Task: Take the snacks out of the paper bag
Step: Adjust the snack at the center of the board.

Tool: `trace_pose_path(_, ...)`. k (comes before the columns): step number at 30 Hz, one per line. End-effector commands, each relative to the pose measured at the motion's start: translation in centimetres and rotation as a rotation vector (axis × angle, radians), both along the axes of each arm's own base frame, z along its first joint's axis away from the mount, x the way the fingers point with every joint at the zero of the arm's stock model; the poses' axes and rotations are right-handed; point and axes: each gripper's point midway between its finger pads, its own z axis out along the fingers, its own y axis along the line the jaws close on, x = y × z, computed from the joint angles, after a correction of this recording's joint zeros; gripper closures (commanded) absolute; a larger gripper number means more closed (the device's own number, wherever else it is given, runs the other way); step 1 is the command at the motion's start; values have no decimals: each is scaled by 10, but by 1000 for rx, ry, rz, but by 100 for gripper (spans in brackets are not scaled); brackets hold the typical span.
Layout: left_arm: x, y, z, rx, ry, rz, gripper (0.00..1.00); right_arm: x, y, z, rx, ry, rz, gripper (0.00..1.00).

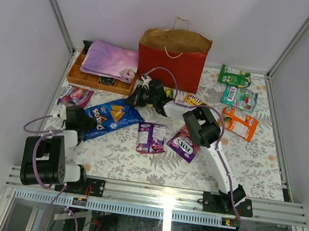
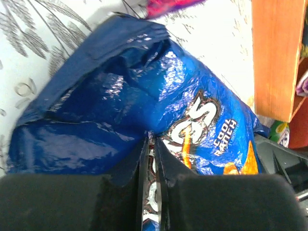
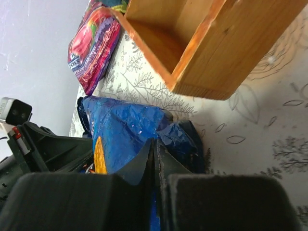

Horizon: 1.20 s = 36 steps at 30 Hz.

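A pale-walled enclosure with metal corner posts holds a table (image 1: 250,168) covered in a white cloth printed with grey leaves and ferns. The red paper bag (image 1: 171,66) stands upright at the back, its brown top open and a cord handle showing. To its left, an orange wooden tray (image 1: 85,78) carries a folded pink-purple cloth (image 1: 111,60). In front of the tray, outside the paper bag, lies the large blue Doritos bag (image 1: 111,118), with "Cool Ranch" readable in the left wrist view. The left gripper (image 2: 153,149) is clamped on one end of it, with foil pinched between the jaws. The right gripper (image 3: 155,149) is closed on the end nearest the tray. Smaller snacks lie flat on the cloth. A purple Fox's packet (image 1: 184,144) lies beside another purple packet (image 1: 151,137), and a third Fox's packet (image 1: 75,96) lies by the tray. An orange packet (image 1: 239,123), a teal packet (image 1: 239,97) and a green packet (image 1: 234,76) lie toward the right, their print too small to read.
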Motion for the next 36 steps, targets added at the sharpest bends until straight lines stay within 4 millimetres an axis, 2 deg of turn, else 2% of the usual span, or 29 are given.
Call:
trace_pose_path(1, -9, 18, -17, -15, 30, 47, 92, 40, -18, 9, -22, -52, -86, 99)
trace_pose_path(5, -22, 7, -23, -69, 56, 35, 91, 56, -33, 7, -52, -60, -130, 96)
trace_pose_path(8, -30, 5, -20, -79, 71, 38, 90, 63, -41, 9, -66, -70, -152, 96)
trace_pose_path(10, -36, 5, -13, -70, 74, 42, 90, 66, -41, 17, -62, -84, -152, 95)
trace_pose_path(13, -36, 6, 11, -53, 4, 44, 86, 69, -37, 40, -40, -118, -140, 93)
trace_pose_path(16, -24, 2, 56, -28, -146, 9, 78, 68, -32, 74, 6, -165, -111, 85)
trace_pose_path(18, -16, -2, 93, -4, -246, -27, 68, 65, -28, 104, 49, -202, -84, 76)
trace_pose_path(20, -8, -8, 131, 22, -329, -81, 49, 57, -27, 133, 85, -238, -52, 62)
trace_pose_path(22, -2, -16, 157, 45, -370, -155, 26, 48, -30, 165, 117, -281, -32, 48)
trace_pose_path(24, 4, -25, 172, 63, -355, -248, 9, 37, -37, 194, 144, -322, -23, 35)
trace_pose_path(26, 12, -38, 180, 56, -326, -367, 1, 25, -46, 216, 152, -355, -27, 19)
trace_pose_path(29, 21, -58, 189, 62, -259, -530, 0, 8, -70, 243, 136, -405, -74, 8)
trace_pose_path(31, 26, -73, 199, 109, -233, -613, 0, -4, -95, 239, 90, -413, -134, 0)
trace_pose_path(33, 30, -82, 218, 183, -254, -648, 0, -10, -123, 237, 38, -415, -226, 1)
trace_pose_path(34, 33, -88, 228, 216, -274, -658, 0, -18, -139, 245, 26, -428, -270, 1)
trace_pose_path(36, 38, -99, 242, 290, -306, -665, 0, -32, -169, 233, -28, -418, -349, 1)
